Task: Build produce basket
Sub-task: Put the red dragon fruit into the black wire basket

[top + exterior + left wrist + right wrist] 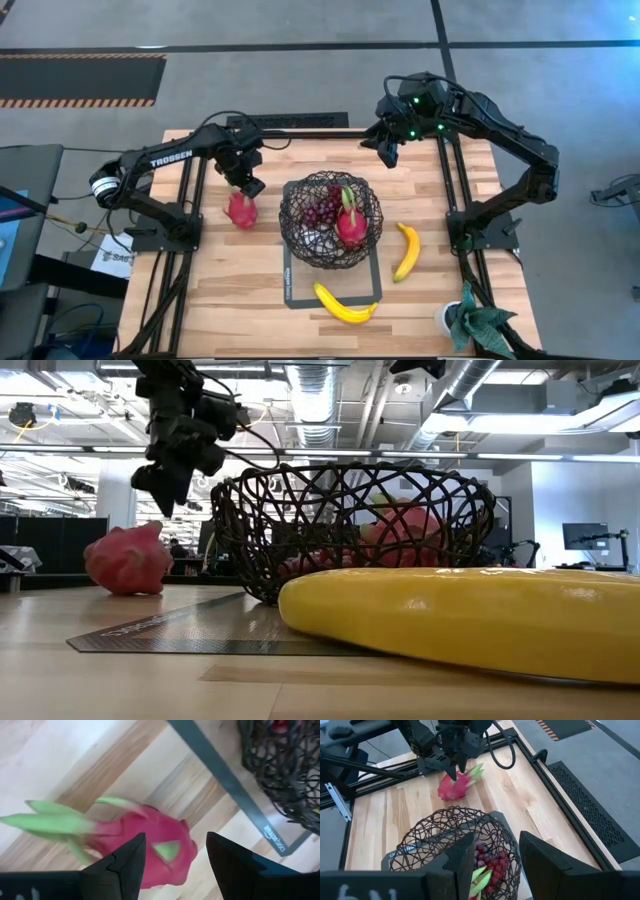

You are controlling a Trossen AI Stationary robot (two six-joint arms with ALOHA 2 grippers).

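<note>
From above, the wire basket (331, 220) sits mid-table on a dark mat (300, 292), holding a dragon fruit (351, 226) and dark red grapes (321, 212). A second dragon fruit (241, 209) lies on the wood to the basket's left, with the left gripper (247, 184) just over it. One banana (407, 251) lies to the right of the basket, another (345, 305) in front of it. The right gripper (388, 150) hangs above the table's far right part, holding nothing.

At table height, the near banana (470, 622) fills the foreground, the basket (350, 525) behind it, and the left gripper (165, 485) hangs above the loose dragon fruit (127, 559).

The left wrist view shows its fingers (125, 865) spread apart, empty, over that fruit (150, 845).

The right wrist view shows its fingers (465, 860) parted and empty above the basket (451, 840).
</note>
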